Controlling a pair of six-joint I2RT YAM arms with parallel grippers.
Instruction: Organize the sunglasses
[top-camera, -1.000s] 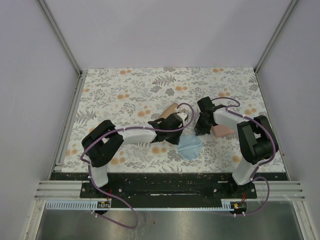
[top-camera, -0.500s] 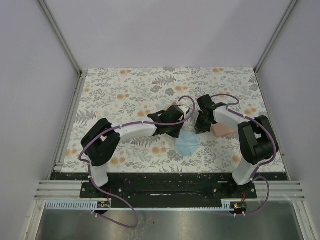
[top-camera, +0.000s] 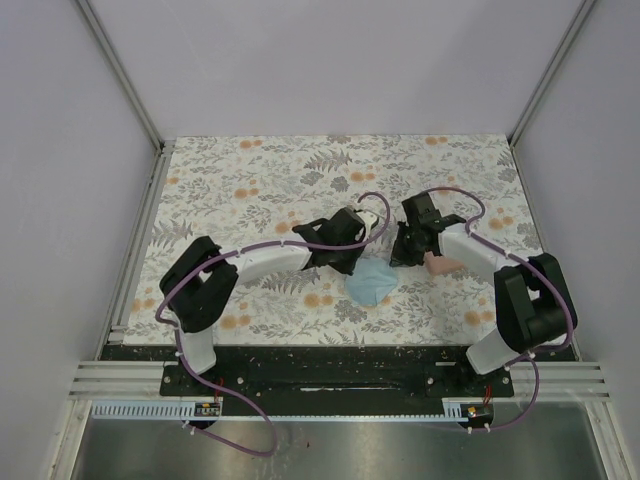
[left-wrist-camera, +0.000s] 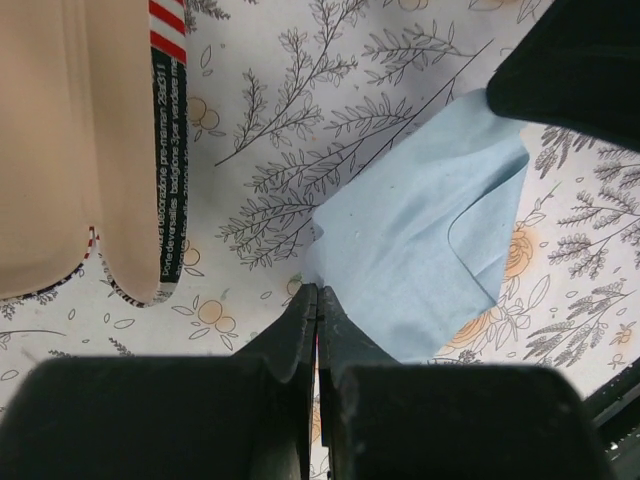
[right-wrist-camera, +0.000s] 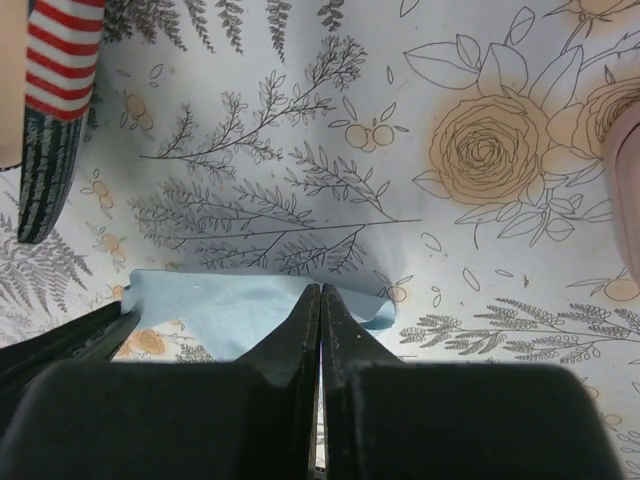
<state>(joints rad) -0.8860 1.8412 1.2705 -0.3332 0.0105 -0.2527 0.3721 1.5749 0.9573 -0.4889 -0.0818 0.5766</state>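
Observation:
No sunglasses show in any view. A light blue cloth (top-camera: 368, 284) is being lifted off the floral table between my two arms. My left gripper (left-wrist-camera: 317, 291) is shut on one corner of the cloth (left-wrist-camera: 420, 255). My right gripper (right-wrist-camera: 320, 288) is shut on another edge of the cloth (right-wrist-camera: 225, 308), which curls up beside the tips. In the top view the left gripper (top-camera: 355, 264) and right gripper (top-camera: 401, 258) sit close together over the cloth.
An open American-flag case (left-wrist-camera: 90, 140) with a beige lining lies just left of the cloth, and its striped edge (right-wrist-camera: 55, 85) shows in the right wrist view. A pink case (top-camera: 443, 263) lies by my right gripper. Metal rails border the table.
The cloth has been drawn a little to the left and bunched up. My left gripper moved further from the bases, hiding the flag case. My right arm's elbow swung outward to the right.

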